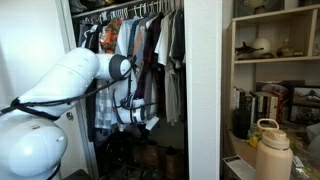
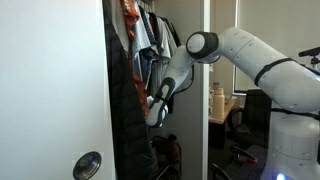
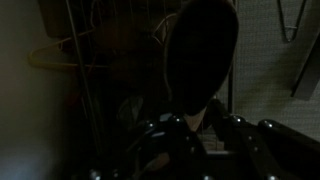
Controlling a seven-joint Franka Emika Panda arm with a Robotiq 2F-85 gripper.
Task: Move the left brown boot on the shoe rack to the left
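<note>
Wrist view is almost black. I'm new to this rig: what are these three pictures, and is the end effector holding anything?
The white machine is a robot arm reaching into a clothes closet. Two pictures come from cameras standing outside it, at different spots; both show hanging clothes with the end effector low among them. The third comes from a camera on the wrist: the end effector shows along the bottom edge, a large dark oval shape ahead, a wire hanger to the left. The end effector is partly open, but it is too dark to tell whether it is holding anything, or to pick out the boots.
</note>
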